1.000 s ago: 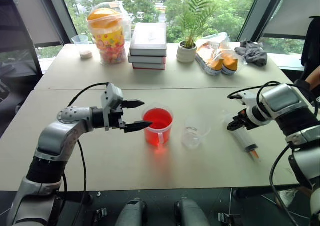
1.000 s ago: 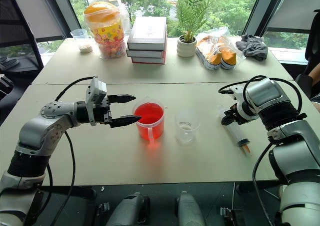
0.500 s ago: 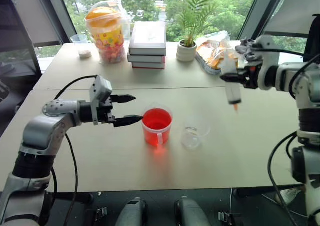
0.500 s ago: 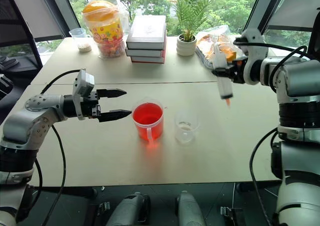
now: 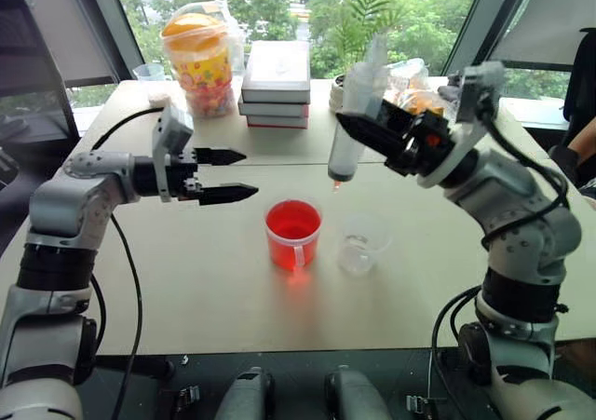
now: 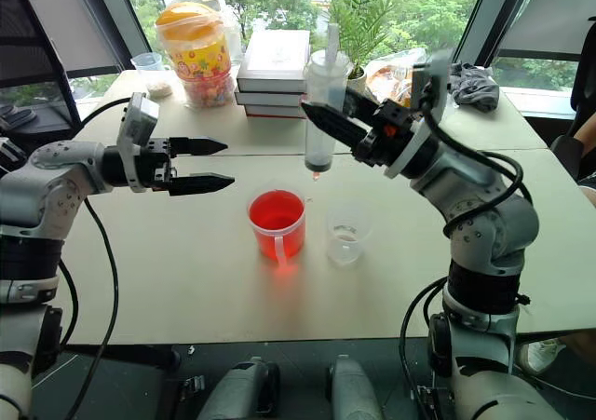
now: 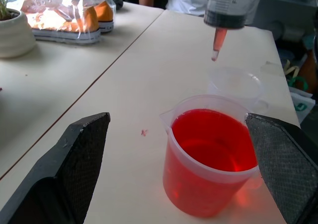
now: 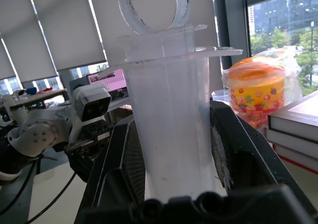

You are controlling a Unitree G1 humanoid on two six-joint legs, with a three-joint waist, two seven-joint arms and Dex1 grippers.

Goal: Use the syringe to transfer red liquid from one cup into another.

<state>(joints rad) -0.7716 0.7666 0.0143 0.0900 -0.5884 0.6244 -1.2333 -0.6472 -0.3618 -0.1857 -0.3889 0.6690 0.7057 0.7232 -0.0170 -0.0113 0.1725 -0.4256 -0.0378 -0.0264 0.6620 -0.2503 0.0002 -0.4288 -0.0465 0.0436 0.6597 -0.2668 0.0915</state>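
Note:
The syringe (image 5: 352,113) hangs upright in the air, nozzle down, with my right gripper (image 5: 350,125) shut on its clear barrel (image 8: 169,134). Its orange nozzle (image 7: 217,39) is above the table, just behind the gap between the two cups. The handled cup (image 5: 293,234) holds red liquid (image 7: 211,144) and stands at mid-table. The smaller, handleless clear cup (image 5: 359,244) stands just to its right. My left gripper (image 5: 250,174) is open, raised to the left of the red cup and pointing toward it, with nothing between its fingers.
On the far table stand a snack jar (image 5: 198,61), a stack of books (image 5: 276,85), a potted plant (image 6: 352,61), wrapped orange shoes (image 6: 396,75) and a grey cloth (image 6: 473,87). A person's arm (image 5: 583,143) shows at the right edge.
My right gripper has swung up and left with the syringe, from near the table's right side to above the cups. My left gripper has risen and drawn a little left, away from the red cup.

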